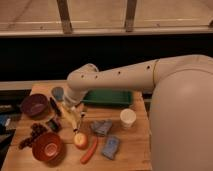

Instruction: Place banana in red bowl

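Observation:
The banana [70,120] is pale yellow and hangs slanted from my gripper above the wooden table [135,150], between the maroon bowl and the apple. The red bowl [47,147] stands at the table's front left, with a lighter orange inside and nothing in it. My gripper [76,111] hangs from the white arm that reaches in from the right. It holds the banana by its upper end. The red bowl lies down and to the left of the gripper.
A maroon bowl [34,105] stands at the left. Dark grapes [31,135] lie beside the red bowl. An apple [81,140] and a carrot [89,150] lie right of it. A green tray [108,97], a white cup [128,119] and blue-grey packets [103,127] are further right.

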`<state>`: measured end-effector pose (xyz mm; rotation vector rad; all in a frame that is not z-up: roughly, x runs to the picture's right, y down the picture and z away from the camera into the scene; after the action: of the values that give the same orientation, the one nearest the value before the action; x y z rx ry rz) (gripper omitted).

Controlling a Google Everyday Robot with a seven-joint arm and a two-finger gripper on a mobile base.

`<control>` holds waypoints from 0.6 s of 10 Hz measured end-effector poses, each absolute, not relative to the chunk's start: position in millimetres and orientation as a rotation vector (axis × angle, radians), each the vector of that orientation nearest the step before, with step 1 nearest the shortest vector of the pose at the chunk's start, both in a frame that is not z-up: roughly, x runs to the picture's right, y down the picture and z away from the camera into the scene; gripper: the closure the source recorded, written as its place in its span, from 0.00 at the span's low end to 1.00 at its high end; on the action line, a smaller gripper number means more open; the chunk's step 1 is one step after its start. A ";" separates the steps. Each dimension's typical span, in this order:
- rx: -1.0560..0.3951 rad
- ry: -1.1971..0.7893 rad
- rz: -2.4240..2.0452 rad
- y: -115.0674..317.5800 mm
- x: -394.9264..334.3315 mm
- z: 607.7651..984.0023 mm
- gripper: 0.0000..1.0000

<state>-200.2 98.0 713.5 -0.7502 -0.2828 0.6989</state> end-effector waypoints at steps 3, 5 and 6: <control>-0.844 -0.362 0.578 128.1 -233.6 671.6 1.00; -0.894 -0.405 0.508 147.7 -256.5 651.6 1.00; -0.897 -0.406 0.505 149.0 -256.9 651.2 1.00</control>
<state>-256.9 149.0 651.2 -0.8968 -0.4061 0.5048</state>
